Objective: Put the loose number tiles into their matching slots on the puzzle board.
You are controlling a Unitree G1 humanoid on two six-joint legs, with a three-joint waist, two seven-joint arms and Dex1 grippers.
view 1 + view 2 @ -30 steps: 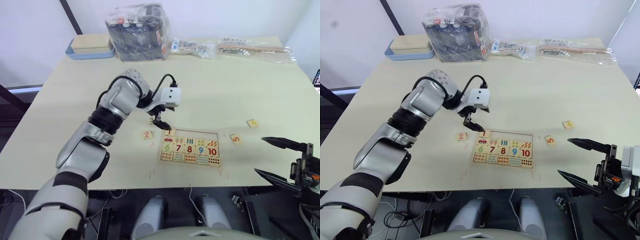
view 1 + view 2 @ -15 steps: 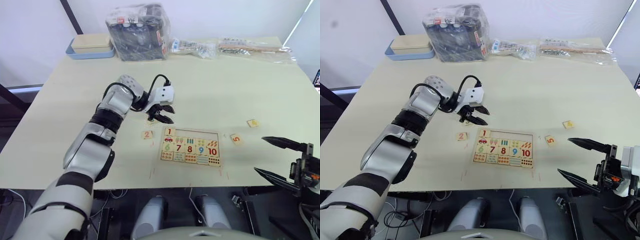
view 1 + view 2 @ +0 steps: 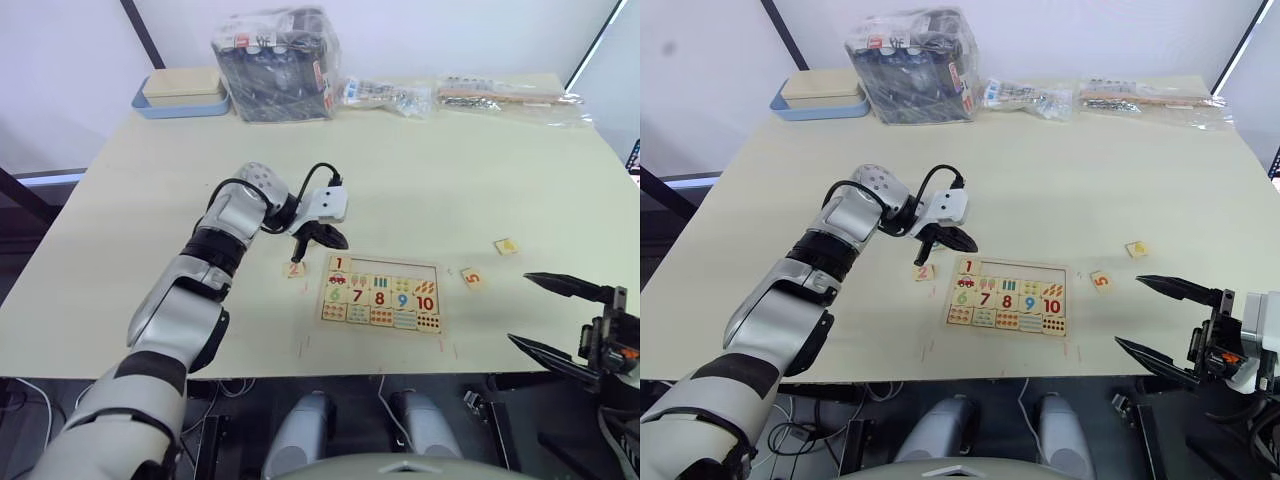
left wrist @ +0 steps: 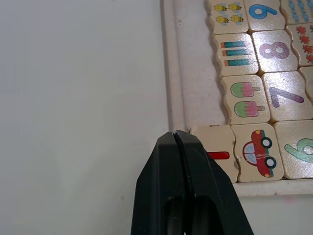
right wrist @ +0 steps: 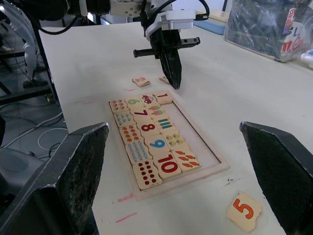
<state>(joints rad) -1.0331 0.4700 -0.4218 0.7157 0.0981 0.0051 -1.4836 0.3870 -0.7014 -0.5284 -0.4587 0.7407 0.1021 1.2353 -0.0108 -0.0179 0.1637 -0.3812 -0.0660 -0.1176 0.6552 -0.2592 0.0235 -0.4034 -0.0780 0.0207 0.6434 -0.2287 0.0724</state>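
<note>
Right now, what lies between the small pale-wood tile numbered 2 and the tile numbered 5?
The flat pale-wood puzzle board lies between tile 2 and tile 5, as the left eye view shows.

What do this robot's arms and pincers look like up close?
The left arm is built of rounded silver-grey shells with black joints between them. At its wrist sits a small white box, with a black cable looping into it. The left pincer has two slim black fingers tapering to points. The right pincer has the same black pointed fingers on a dark mount with small orange details.
</note>
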